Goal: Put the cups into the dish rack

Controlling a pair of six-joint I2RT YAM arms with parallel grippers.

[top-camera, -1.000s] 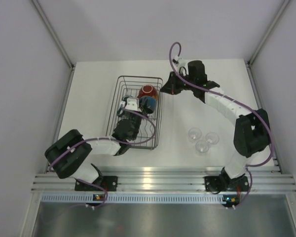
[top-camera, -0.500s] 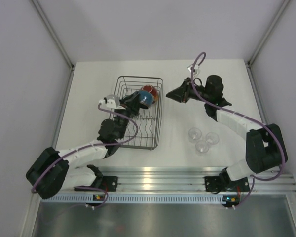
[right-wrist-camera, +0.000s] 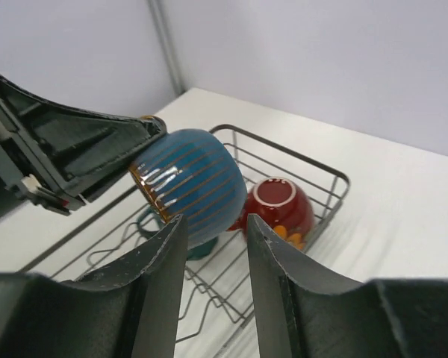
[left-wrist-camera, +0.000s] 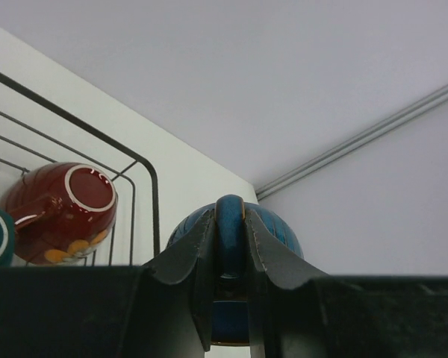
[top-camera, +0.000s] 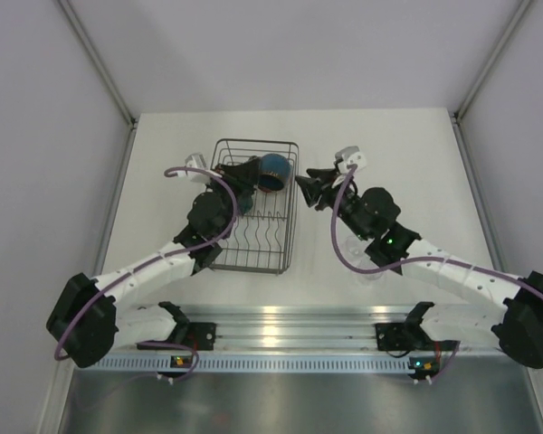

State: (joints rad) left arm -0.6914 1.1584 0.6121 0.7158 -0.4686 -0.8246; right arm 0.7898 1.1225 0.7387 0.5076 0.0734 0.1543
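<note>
Left end effector (top-camera: 253, 170) is clamped on the blue cup's (top-camera: 273, 169) handle. The cup hangs tilted over the rack's (top-camera: 253, 264) far end, near the red cup (left-wrist-camera: 60, 205). Right end effector (top-camera: 304, 182) is part open and empty. Your risk: with a handle-only grip the cup may swing, and it could strike the red cup on release.

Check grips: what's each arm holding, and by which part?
Left gripper clamps the dark-blue cup by its handle, over the dish rack. Right gripper is open, holding nothing.

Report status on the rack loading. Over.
Left jaws shut on dark-blue cup, by its handle, over dish rack far end. Right jaws open, empty, facing it. Red cup in rack, close by.
</note>
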